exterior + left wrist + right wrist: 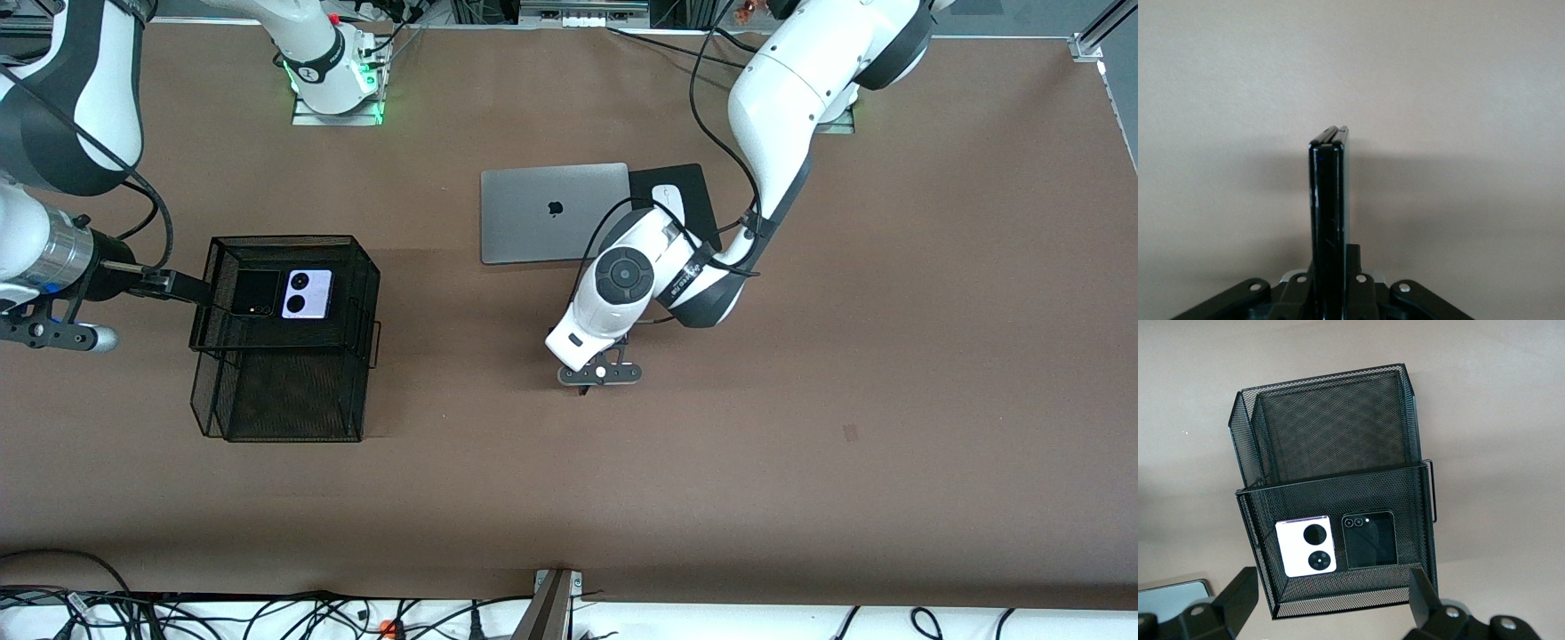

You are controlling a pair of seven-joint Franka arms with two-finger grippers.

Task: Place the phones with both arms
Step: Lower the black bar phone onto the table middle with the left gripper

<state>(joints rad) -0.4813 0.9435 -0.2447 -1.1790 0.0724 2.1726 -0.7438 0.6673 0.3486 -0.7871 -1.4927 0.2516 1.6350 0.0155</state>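
A squarish black flip phone (256, 293) (1369, 540) and a lilac-white phone (307, 294) (1305, 546) with two black circles lie flat, side by side, on the upper tier of a black mesh basket (293, 240) (1331, 380). My right gripper (191, 291) (1333, 590) hangs open at the basket's rim on the right arm's end, holding nothing. My left gripper (594, 377) (1331, 263) points down over bare table close to the laptop, shut on a folded black phone (1328, 200) held edge-on. The front view hides that phone under the wrist.
The basket's lower tier (293, 400) sticks out toward the front camera with nothing in it. A shut silver laptop (551, 213) lies mid-table, with a white mouse (665, 197) on a black pad (685, 178) beside it, partly under the left arm.
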